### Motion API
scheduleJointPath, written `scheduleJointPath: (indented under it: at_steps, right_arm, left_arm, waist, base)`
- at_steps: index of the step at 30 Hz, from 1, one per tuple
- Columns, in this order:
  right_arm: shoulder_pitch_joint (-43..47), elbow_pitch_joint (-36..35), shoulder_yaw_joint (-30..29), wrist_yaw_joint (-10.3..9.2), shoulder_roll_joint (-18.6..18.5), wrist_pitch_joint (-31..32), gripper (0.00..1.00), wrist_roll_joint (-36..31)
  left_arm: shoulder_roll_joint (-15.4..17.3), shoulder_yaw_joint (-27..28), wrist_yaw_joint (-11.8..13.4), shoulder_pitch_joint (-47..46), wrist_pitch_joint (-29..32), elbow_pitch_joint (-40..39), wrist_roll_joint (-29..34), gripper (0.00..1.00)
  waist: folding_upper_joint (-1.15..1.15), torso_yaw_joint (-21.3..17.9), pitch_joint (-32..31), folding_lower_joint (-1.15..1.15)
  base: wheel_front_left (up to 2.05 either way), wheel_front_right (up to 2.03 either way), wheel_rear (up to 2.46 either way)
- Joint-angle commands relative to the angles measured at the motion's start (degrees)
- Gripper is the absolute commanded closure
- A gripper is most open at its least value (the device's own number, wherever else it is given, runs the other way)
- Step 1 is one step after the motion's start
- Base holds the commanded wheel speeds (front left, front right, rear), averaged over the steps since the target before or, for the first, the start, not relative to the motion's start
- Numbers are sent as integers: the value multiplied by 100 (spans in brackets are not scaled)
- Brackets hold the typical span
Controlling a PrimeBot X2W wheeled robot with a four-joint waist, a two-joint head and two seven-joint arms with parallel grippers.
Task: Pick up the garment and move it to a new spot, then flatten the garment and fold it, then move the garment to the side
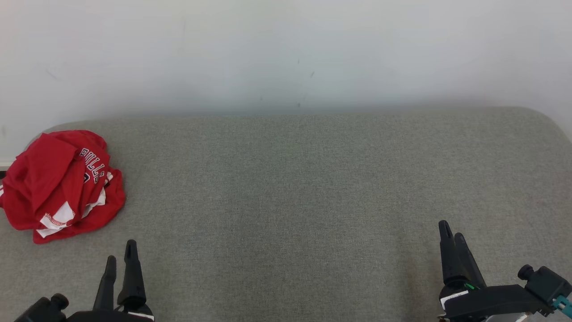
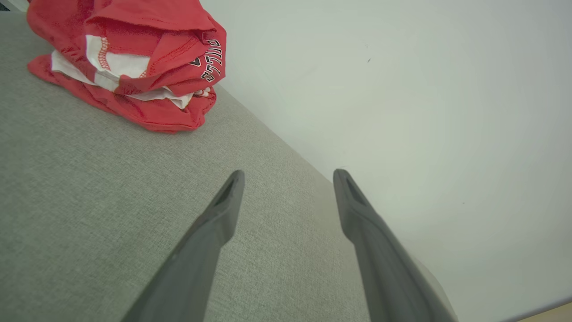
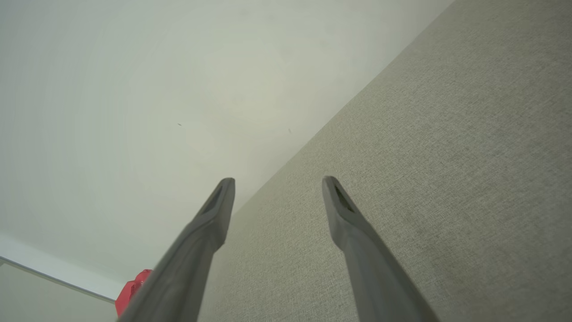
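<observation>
The garment (image 1: 60,185) is a red shirt with white trim and dark lettering, bunched in a heap at the far left of the grey fabric surface (image 1: 290,188). It lies at the upper left of the left wrist view as the garment (image 2: 134,62), and a red sliver of the garment (image 3: 132,290) peeks past a finger in the right wrist view. My left gripper (image 1: 120,250) hovers at the lower left, just below and right of the heap, open and empty, as the left gripper (image 2: 288,176) confirms. My right gripper (image 1: 451,230) hovers at the lower right, and the right gripper (image 3: 277,183) is open with nothing held.
A plain white wall (image 1: 286,53) runs along the back edge of the surface. The surface's far right corner (image 1: 545,120) is rounded. Wide bare fabric stretches between the two grippers.
</observation>
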Motion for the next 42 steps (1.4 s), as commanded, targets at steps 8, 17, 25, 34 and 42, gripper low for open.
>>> scheduleJointPath:
  at_steps: [8,17,25,34,42]
  right_arm:
    - [-16,-118,89,-5,-22,-187,0,-813]
    - [5,-139,200,-6,-23,-337,0,-1624]
    - [32,-162,270,-7,-25,-460,0,-2133]
    - [51,-215,346,-8,-26,-591,0,-2708]
    - [79,-245,387,-8,-27,-683,0,-3123]
  left_arm:
    - [147,-128,93,36,-180,-165,972,0]
    - [215,-254,180,73,-332,-173,1642,0]
    - [270,-323,221,105,-453,-197,2107,0]
    - [324,-402,237,140,-588,-235,2612,0]
    - [344,-439,280,174,-680,-280,2959,0]
  waist:
    - [0,0,4,0]
    - [0,-7,-4,0]
    - [0,-10,-16,0]
    - [0,-9,-36,0]
    - [0,-8,-48,0]
  base:
    - [0,0,0]
    - [0,0,0]
    - [0,0,0]
    - [0,0,0]
    - [0,0,0]
